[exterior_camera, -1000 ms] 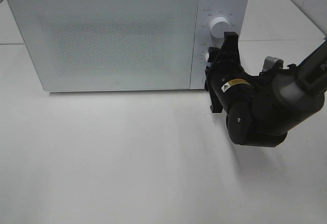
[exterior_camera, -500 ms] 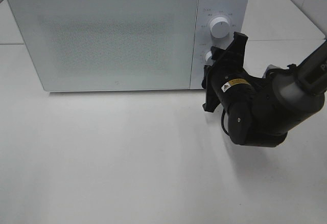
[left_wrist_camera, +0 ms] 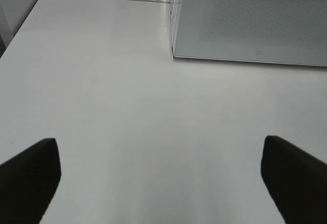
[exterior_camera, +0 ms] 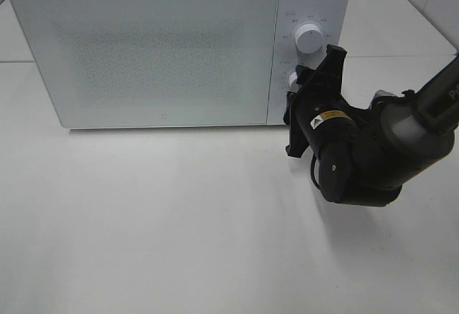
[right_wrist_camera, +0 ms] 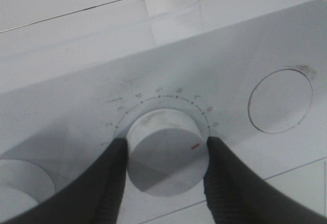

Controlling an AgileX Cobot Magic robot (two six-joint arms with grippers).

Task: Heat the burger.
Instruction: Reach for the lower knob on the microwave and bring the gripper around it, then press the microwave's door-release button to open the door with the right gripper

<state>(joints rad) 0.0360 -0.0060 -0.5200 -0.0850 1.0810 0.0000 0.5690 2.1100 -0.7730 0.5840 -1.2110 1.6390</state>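
1. burger: not in view, can't tell where it is or which way it points.
2. r hand (right_wrist_camera: 164, 150): part open, fingers (right_wrist_camera: 115, 175) pinching lower dial (right_wrist_camera: 163, 132) on microwave (exterior_camera: 143, 49).
3. l hand (left_wrist_camera: 163, 178): wide open over table (left_wrist_camera: 127, 106), holding nothing.

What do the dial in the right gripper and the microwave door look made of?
Dial: looks like white moulded plastic, smooth matte finish, face slightly scuffed, small red mark.
Door: likely glass or glossy plastic panel over fine dotted mesh, judging by its sheen.
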